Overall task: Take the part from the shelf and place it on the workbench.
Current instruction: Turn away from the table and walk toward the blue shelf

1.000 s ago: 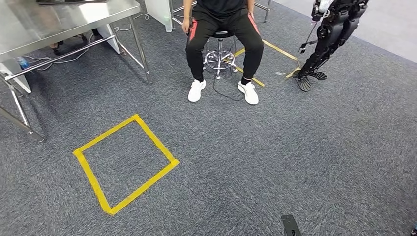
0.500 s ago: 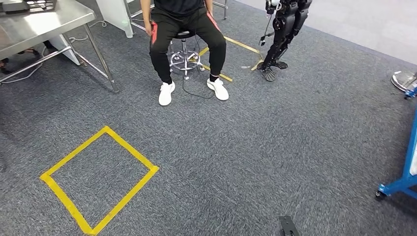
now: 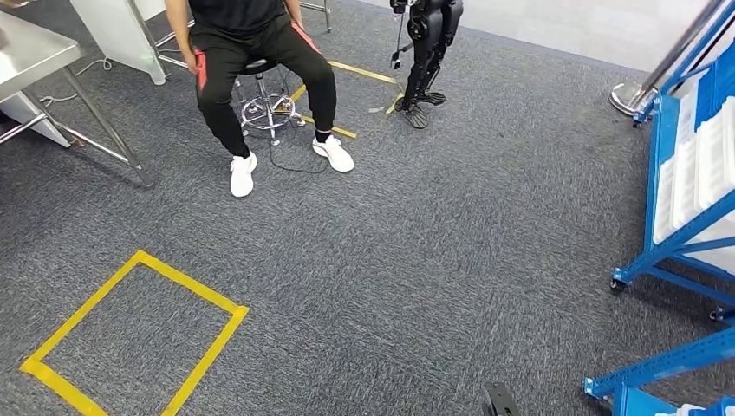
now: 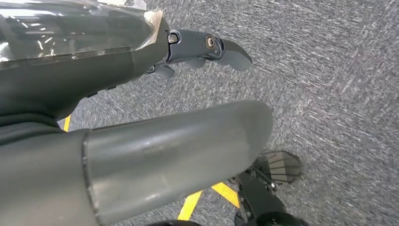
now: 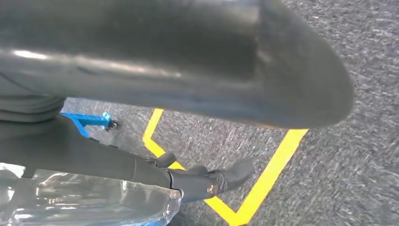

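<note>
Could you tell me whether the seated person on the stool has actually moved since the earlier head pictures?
No. The person keeps the same place beside the steel table and the standing black robot; the whole scene slid left, so the camera turned right.

Both the left hand (image 4: 141, 108) and the right hand (image 5: 155, 113) hang over carpet, fingers (image 4: 207, 47) extended, holding nothing.

Lighting: bright, even, overhead | shadows: soft under the stool (image 3: 263, 95) | glare: on the left thumb (image 4: 179, 155) | blur: streaked carpet (image 4: 339, 70) in wrist views | head view: sharp
</note>
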Controlling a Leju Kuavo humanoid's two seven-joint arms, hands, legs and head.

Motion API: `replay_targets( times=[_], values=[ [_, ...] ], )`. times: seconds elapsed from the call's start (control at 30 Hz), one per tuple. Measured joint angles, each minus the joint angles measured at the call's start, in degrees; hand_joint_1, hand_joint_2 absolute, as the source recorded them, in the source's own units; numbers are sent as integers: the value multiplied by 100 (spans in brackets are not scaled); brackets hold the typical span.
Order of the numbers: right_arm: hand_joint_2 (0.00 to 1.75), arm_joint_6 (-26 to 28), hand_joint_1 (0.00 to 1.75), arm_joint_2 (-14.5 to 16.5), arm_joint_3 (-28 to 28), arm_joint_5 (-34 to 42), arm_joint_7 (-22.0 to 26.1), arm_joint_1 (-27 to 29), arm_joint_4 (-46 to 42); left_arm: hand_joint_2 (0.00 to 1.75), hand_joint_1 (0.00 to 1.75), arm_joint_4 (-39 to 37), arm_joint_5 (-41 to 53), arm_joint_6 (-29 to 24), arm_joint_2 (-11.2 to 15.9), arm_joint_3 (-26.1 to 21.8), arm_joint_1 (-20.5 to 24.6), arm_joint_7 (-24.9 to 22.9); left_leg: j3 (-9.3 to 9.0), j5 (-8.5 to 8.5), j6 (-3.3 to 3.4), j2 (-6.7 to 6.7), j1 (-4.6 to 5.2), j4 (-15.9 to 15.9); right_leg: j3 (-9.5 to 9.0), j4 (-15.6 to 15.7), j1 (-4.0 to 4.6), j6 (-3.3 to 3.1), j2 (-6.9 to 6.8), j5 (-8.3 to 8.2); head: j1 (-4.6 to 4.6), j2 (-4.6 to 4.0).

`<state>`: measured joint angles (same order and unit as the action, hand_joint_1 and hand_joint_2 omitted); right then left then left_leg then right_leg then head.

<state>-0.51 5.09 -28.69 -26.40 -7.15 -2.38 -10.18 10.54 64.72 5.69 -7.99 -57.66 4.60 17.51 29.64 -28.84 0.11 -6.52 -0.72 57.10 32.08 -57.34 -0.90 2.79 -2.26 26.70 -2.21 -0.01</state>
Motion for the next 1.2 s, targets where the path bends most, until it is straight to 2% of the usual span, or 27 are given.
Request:
replay_targets(
  times=[0.07,0.13,0.17,0.2,0.23,0.27,0.3,0.37,0.43,0.5,0.53,0.6,0.63,0.67,0.7,0.73,0.77,0.8,0.83,0.87,0.9,0.93,1.0,1.03,1.1,1.17,1.2],
  values=[
    [0,-26,0,18,-25,0,1,13,2,0,0,0,1,5,4,15,17,-4,65,-165,-55,210,-33,184,6,16,-50,-85,111,-26,7,0],
    [0,-56,0,34,-44,0,2,-3,2,0,0,-1,-5,19,11,20,16,-15,346,-542,-75,535,-49,810,3,22,-62,-161,224,-45,17,-1],
    [0,-72,0,38,-54,0,3,-10,2,0,0,-2,-18,31,13,21,9,-23,536,-724,-74,615,-49,1210,10,20,-51,-183,285,-49,20,-1],
    [0,-92,0,42,-64,0,2,-12,2,0,0,-3,-32,48,16,21,2,-32,696,-828,-74,651,-48,1529,12,18,-40,-191,356,-50,21,-1],
    [0,-113,0,48,-74,0,2,-7,2,0,0,-4,-45,66,20,21,-2,-39,775,-816,-71,665,-49,1662,9,14,-32,-191,430,-50,21,-1],
    [0,-137,0,50,-86,-3,2,-1,2,0,0,-4,-53,82,25,20,-5,-43,749,-690,-65,673,-51,1577,3,9,-29,-190,507,-50,21,-1],
    [0,-161,0,54,-97,-10,2,3,2,0,0,-4,-54,96,31,20,-5,-45,619,-479,-59,700,-59,1281,-3,-1,-30,-189,586,-50,22,-1],
    [0,-194,0,64,-116,-32,3,-7,2,0,0,-5,-53,105,44,21,-4,-49,277,-126,-45,929,-94,533,15,-47,-15,-170,733,-43,20,-1],
    [0,-202,0,70,-125,-63,4,-22,2,0,0,-6,-54,103,50,24,-4,-57,125,-40,-23,1098,-92,178,74,-78,-6,-109,861,-53,15,-1],
    [0,-202,0,69,-126,-100,5,-9,2,0,0,-7,-61,92,46,26,0,-63,127,-26,44,999,-61,146,139,-63,-22,-18,978,-87,13,-1],
    [0,-202,0,71,-126,-115,5,5,2,0,0,-7,-64,84,44,26,5,-66,119,-5,91,929,-54,120,180,-89,-25,14,938,-80,13,-1],
    [0,-200,0,75,-126,-132,6,5,2,0,0,-7,-81,63,45,25,10,-70,106,36,174,776,-60,63,378,-430,-3,17,655,96,-15,-1],
    [0,-197,0,78,-126,-135,7,-6,2,0,0,-7,-89,53,49,25,6,-74,105,40,194,694,-41,55,550,-782,1,-6,469,261,-27,-1],
    [0,-194,0,77,-126,-138,8,-18,2,0,0,-7,-97,44,51,24,1,-76,109,40,209,606,-29,54,747,-1194,4,-24,357,435,-40,-1],
    [0,-191,0,75,-126,-139,9,-21,2,0,0,-7,-101,40,52,23,-4,-78,113,38,211,523,-18,56,910,-1541,1,-23,307,558,-39,-1],
    [0,-190,0,74,-126,-140,9,-16,2,0,0,-7,-102,37,52,23,-7,-79,114,35,211,443,-12,56,989,-1727,-4,-2,284,606,-39,-1],
    [0,-189,0,74,-126,-143,9,-7,2,0,0,-7,-103,36,51,23,-7,-79,111,31,209,372,-12,57,944,-1667,-9,38,266,560,-40,-1],
    [0,-189,0,73,-126,-145,9,-2,2,0,0,-7,-103,36,48,24,-5,-79,104,25,200,307,-14,57,775,-1369,-13,86,225,440,-40,-1],
    [0,-189,0,71,-126,-147,9,-4,2,0,0,-7,-103,37,44,24,-3,-79,92,16,185,244,-13,58,528,-930,-15,127,131,292,-41,-1],
    [0,-189,0,71,-126,-148,9,-13,2,0,0,-7,-103,40,41,24,-3,-79,78,-1,159,186,1,61,299,-523,-2,140,5,161,-39,-1],
    [0,-189,0,72,-126,-148,9,-24,2,0,0,-7,-104,45,41,24,-2,-79,62,-19,129,130,17,63,133,-231,15,120,-86,67,-34,-1],
    [0,-189,0,73,-126,-146,9,-31,2,0,0,-7,-107,53,44,24,-2,-80,46,-33,100,79,33,64,56,-87,35,82,-138,22,-30,-1],
    [0,-197,0,75,-126,-143,10,-26,2,0,0,-7,-125,86,49,22,8,-82,8,-48,44,-22,40,44,61,-58,62,-9,-51,-3,-21,-1],
    [0,-204,0,78,-127,-140,10,-13,2,0,0,-7,-143,103,52,21,14,-82,-5,-72,13,-6,25,54,58,-42,32,-47,12,-15,-20,-1],
    [0,-226,0,79,-129,-136,12,-8,2,0,0,-7,-183,128,62,19,21,-81,92,-280,-36,242,-4,320,34,-6,-24,-142,132,-43,-6,0],
    [0,-245,0,79,-132,-136,15,-20,3,0,0,-11,-210,146,70,18,10,-79,433,-667,-50,559,-18,1034,38,2,-32,-208,254,-55,11,0],
    [0,-252,0,80,-132,-136,15,-22,3,0,0,-15,-217,154,72,17,1,-79,627,-818,-53,627,-21,1411,41,0,-22,-227,324,-56,15,-1]
  ],
)
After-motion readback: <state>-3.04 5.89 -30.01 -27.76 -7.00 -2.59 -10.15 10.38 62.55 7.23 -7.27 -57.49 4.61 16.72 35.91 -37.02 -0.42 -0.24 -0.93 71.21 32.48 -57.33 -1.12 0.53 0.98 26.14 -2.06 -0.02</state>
